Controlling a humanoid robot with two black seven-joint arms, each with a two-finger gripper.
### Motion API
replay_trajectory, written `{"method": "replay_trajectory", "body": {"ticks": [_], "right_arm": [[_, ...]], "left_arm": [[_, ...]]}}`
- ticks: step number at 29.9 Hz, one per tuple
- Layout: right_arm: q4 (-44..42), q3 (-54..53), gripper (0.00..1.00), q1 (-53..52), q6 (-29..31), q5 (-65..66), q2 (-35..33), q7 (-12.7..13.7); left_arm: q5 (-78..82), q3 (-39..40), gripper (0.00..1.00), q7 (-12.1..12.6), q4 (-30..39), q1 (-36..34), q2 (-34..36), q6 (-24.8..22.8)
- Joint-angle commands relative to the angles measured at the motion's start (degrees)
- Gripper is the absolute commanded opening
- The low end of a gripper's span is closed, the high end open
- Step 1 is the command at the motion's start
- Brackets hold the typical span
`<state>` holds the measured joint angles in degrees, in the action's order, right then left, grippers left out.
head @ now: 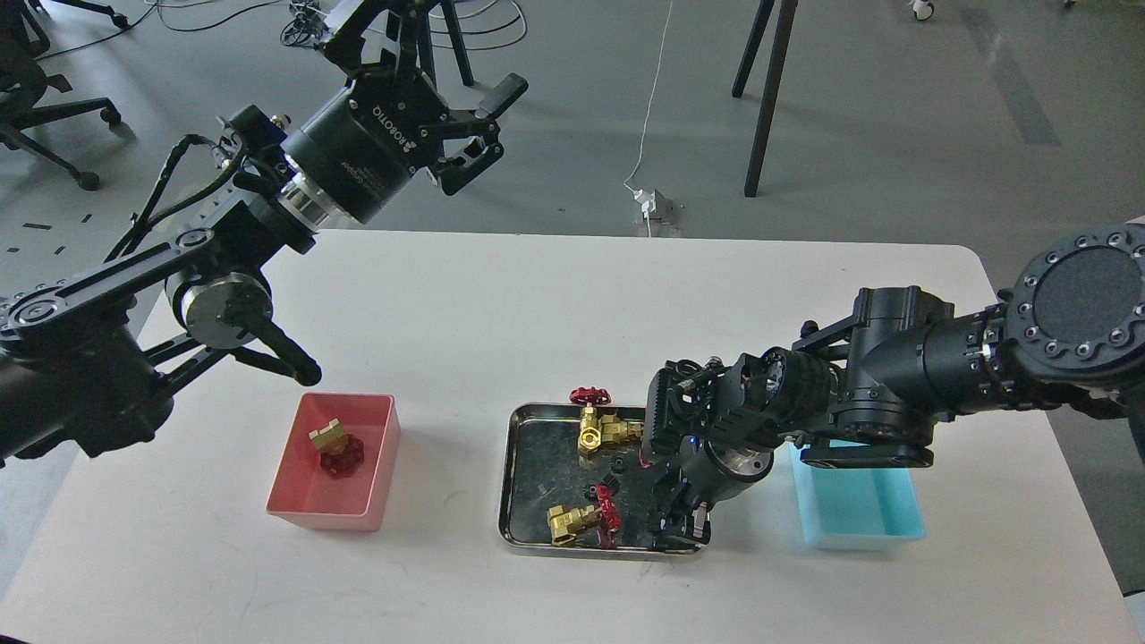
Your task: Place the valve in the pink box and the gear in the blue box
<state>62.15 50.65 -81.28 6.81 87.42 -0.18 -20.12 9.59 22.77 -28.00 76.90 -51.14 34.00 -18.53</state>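
Note:
A brass valve with a red handwheel lies in the pink box at the left. Three more valves lie in the steel tray: two at the back and one at the front. Three tiny black gears lie between them. The blue box stands right of the tray and looks empty. My right gripper points down into the tray's front right corner; its dark fingers cannot be told apart. My left gripper is open and empty, high above the table's back left.
My right arm's wrist hangs over the tray's right side and the blue box's left rim. The white table's far edge runs behind the tray. Tripod legs, cables and a chair stand on the floor beyond the table.

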Motion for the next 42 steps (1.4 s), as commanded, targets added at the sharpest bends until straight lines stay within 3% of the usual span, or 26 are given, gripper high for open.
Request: {"method": "replay_trajectory", "body": {"ticks": [1, 8, 20, 28, 37, 42], "right_arm": [[-0.27, -0.03, 0.49, 0.15, -0.22, -0.06, 0.18, 0.00], [-0.36, 0.24, 0.45, 0.24, -0.22, 0.03, 0.18, -0.09], [-0.45, 1.38, 0.31, 0.24, -0.22, -0.15, 0.18, -0.09], [-0.45, 1.20, 0.27, 0.24, -0.31, -0.15, 0.18, -0.18], [-0.45, 1.03, 0.09, -0.11, -1.45, -0.41, 0.18, -0.27], [-0.10, -0.37, 0.07, -0.72, -2.15, -1.02, 0.18, -0.27]], "left_arm": [[-0.01, -0.01, 0.99, 0.00, 0.00, 0.07, -0.07, -0.02], [-0.01, -0.01, 0.99, 0.00, 0.00, 0.51, -0.16, -0.02], [-0.01, -0.01, 0.99, 0.00, 0.00, 0.95, -0.42, -0.02], [-0.01, -0.01, 0.99, 0.00, 0.09, 1.39, -0.77, -0.02], [-0.01, 0.26, 0.99, 0.00, 0.00, 1.48, -1.30, -0.02], [-0.01, 0.96, 0.99, 0.00, 0.00, 1.57, -1.65, -0.10]]}}
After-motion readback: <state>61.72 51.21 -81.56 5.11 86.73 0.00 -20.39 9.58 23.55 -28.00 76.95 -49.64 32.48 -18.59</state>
